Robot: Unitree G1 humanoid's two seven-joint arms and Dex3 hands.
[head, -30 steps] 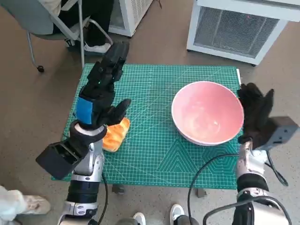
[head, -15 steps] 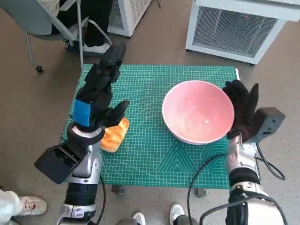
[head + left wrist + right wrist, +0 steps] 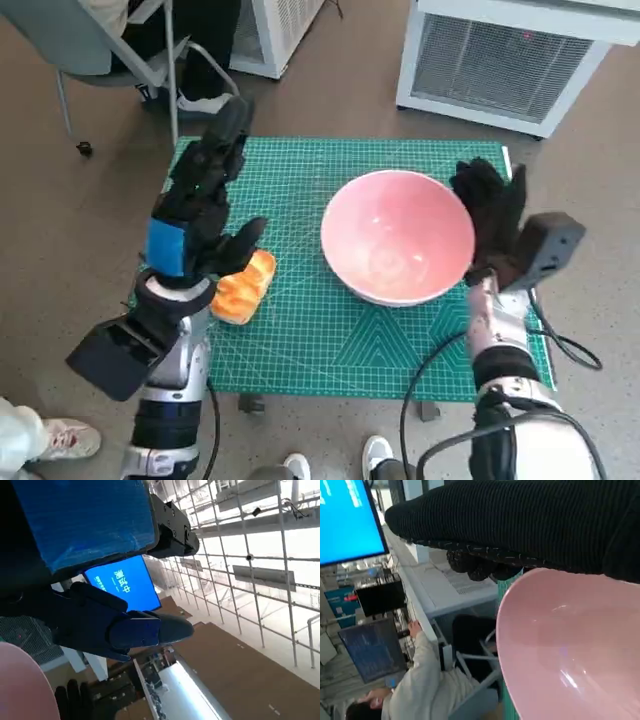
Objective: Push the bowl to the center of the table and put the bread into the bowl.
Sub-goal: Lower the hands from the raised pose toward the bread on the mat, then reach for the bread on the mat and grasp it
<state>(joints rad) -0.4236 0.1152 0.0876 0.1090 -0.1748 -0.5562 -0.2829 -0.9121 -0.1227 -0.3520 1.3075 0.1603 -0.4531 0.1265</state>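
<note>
Head view: the pink bowl (image 3: pixel 398 237) sits on the green mat (image 3: pixel 300 330) that covers the surface, a little right of the mat's middle and nearer its far edge than its near one. The right hand (image 3: pixel 492 222), in its black glove, stands upright against the bowl's right rim with the fingers (image 3: pixel 478 187) spread and holding nothing. Between that hand and the mat's right edge only a narrow strip of mat shows. Left of the bowl a broad stretch of bare mat runs toward the bread (image 3: pixel 243 286), and another bare stretch lies between the bowl and the near edge.

The bread lies close to the mat's left edge, about halfway between near and far. The left hand (image 3: pixel 195 210) hangs above it, raised off the surface, with the blue tape facing up; its fingers (image 3: pixel 215 150) reach out toward the far left corner and are apart, gripping nothing. Its thumb juts right, over the far end of the bread; it does not touch the bread.

Beyond the mat's far edge the floor is brown. A chair (image 3: pixel 95 50) stands past the far left corner, and a white grilled unit (image 3: pixel 505 60) stands past the far right. A shoe (image 3: pixel 65 437) shows on the floor at near left.

In the right wrist view the bowl's rim lies right under the glove.
</note>
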